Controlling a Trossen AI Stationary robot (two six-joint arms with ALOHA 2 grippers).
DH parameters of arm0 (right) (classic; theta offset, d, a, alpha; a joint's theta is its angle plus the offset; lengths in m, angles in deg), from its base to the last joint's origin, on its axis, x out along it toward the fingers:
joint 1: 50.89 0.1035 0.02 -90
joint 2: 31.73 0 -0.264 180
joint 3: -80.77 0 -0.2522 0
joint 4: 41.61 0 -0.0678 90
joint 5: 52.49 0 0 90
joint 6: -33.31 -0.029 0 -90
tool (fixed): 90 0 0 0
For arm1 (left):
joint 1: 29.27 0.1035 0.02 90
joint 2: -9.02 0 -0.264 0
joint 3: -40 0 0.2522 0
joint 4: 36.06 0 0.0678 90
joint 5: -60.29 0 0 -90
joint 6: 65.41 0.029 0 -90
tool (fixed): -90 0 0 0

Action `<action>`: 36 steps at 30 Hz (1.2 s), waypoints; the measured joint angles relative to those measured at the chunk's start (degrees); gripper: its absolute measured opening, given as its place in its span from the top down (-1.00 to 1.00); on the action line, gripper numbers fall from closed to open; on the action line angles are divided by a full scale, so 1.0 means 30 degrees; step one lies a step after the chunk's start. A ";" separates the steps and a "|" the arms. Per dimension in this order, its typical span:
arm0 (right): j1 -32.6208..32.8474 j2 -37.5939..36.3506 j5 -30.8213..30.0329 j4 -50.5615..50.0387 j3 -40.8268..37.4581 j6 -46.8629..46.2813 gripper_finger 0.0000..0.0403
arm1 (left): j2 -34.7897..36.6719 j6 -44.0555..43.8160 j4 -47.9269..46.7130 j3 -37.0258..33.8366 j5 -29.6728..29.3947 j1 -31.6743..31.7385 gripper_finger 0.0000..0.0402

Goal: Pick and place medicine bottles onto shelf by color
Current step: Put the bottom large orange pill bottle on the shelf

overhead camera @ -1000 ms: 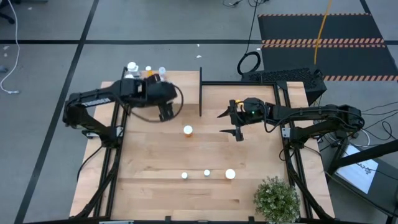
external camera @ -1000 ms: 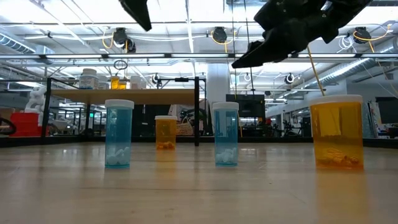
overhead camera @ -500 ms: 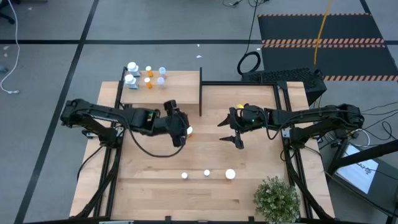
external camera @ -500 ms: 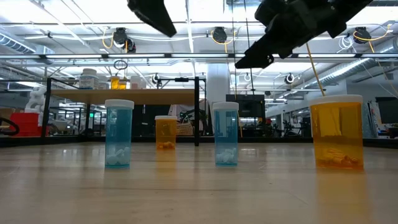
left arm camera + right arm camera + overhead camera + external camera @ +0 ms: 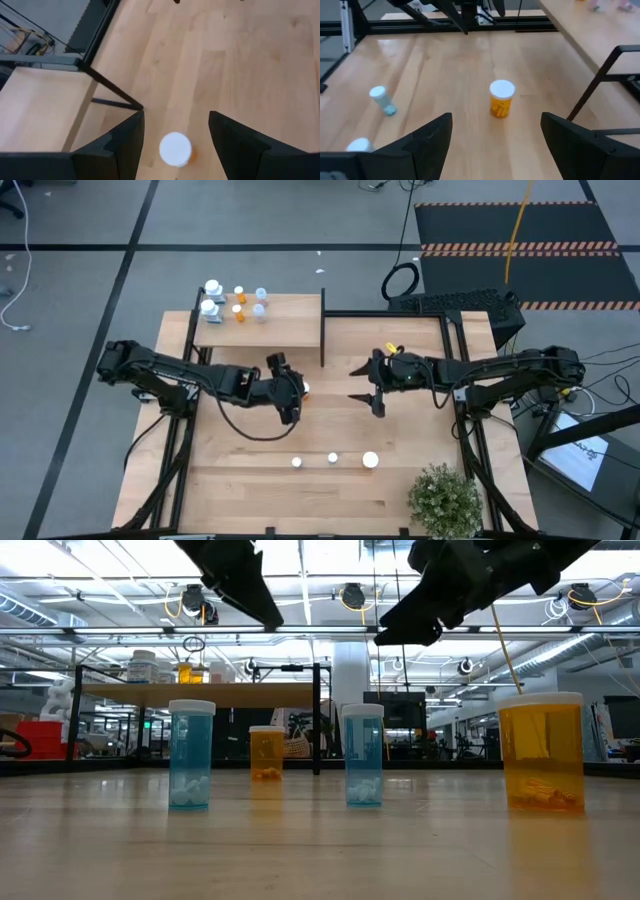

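While left hand (image 5: 175, 131) hangs above orange bottle (image 5: 175, 149), fingers spread either side of white cap, nothing pinched, we judge bottle light, rigid plastic, smooth and slippery, easy to tip. Bottle upright on surface (image 5: 250, 470), near shelf (image 5: 290, 320) upright panel. We'd grip body below cap, not cap itself. Right hand (image 5: 366, 382) hovers nearby, fingers wide apart, empty. Three more bottles in row toward plant (image 5: 445, 500); several already on shelf.
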 joint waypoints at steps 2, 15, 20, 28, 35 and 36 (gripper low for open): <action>0.0215 0.0000 0.0173 -0.0036 0.0000 -0.0213 -0.48 | -0.0007 0.0014 0.0026 -0.0007 0.0017 0.0030 -0.11; 0.3293 0.1235 0.0898 0.0173 0.0022 -0.2489 -0.48 | -0.0015 -0.0678 0.4930 -0.3472 0.0583 0.0222 -0.11; 0.4341 0.2394 0.0413 0.0366 0.0022 -0.3877 -0.48 | -0.0015 -0.1412 0.6288 -0.3628 0.0933 -0.0552 -0.11; 0.5334 0.2824 0.0343 0.0839 0.0022 -0.5102 -0.48 | 0.0931 -0.2513 0.6171 -0.3646 0.0848 -0.2982 -0.11; 0.6284 0.2643 -0.0012 -0.0740 0.1021 -0.5494 -0.48 | 0.3515 -0.5008 0.4993 -0.3610 0.0363 -0.5620 -0.11; 0.6507 0.2659 -0.0365 -0.1251 0.1319 -0.5430 -0.48 | 0.3657 -0.5537 0.4545 -0.3636 0.0329 -0.6052 -0.11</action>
